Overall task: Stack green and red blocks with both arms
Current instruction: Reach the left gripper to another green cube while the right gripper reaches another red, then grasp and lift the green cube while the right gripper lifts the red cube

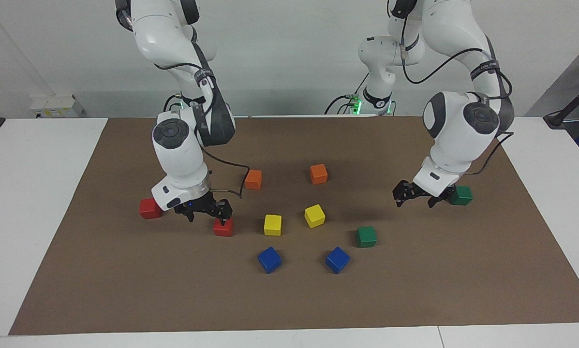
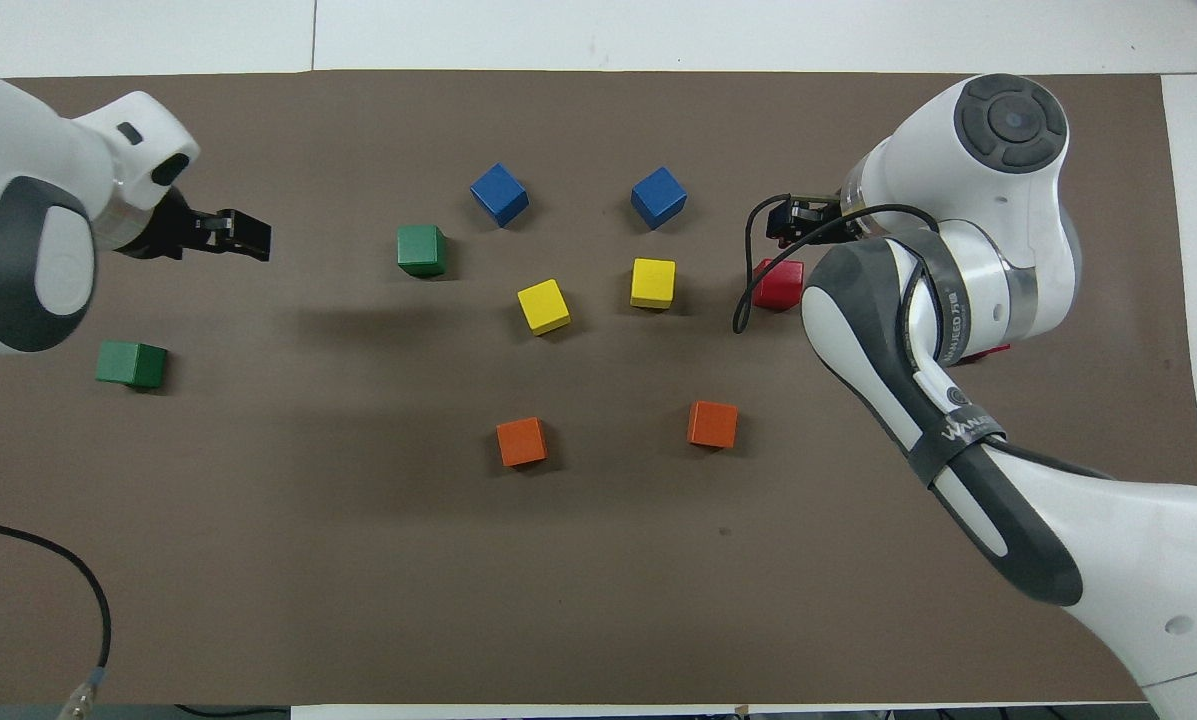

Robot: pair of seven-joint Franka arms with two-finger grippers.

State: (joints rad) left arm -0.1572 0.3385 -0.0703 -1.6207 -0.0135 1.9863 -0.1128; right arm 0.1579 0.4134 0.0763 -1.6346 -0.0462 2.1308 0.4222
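Ten blocks lay unstacked: my right claw (image 1: 211, 212) was low over the farther red block (image 1: 223, 227), jaws spread, the other red block (image 1: 150, 209) beside it, and my left claw (image 1: 417, 195), spread, gripped nothing between two green blocks (image 1: 461, 195) (image 1: 365, 237).

Facing view: high camera across desk (image 1: 37, 193), looking down toward both arm bases. Overhead view: high above robots' end, looking steeply down, forward. Both share brown mat (image 2: 598, 560) and its cubes, half-turn apart.
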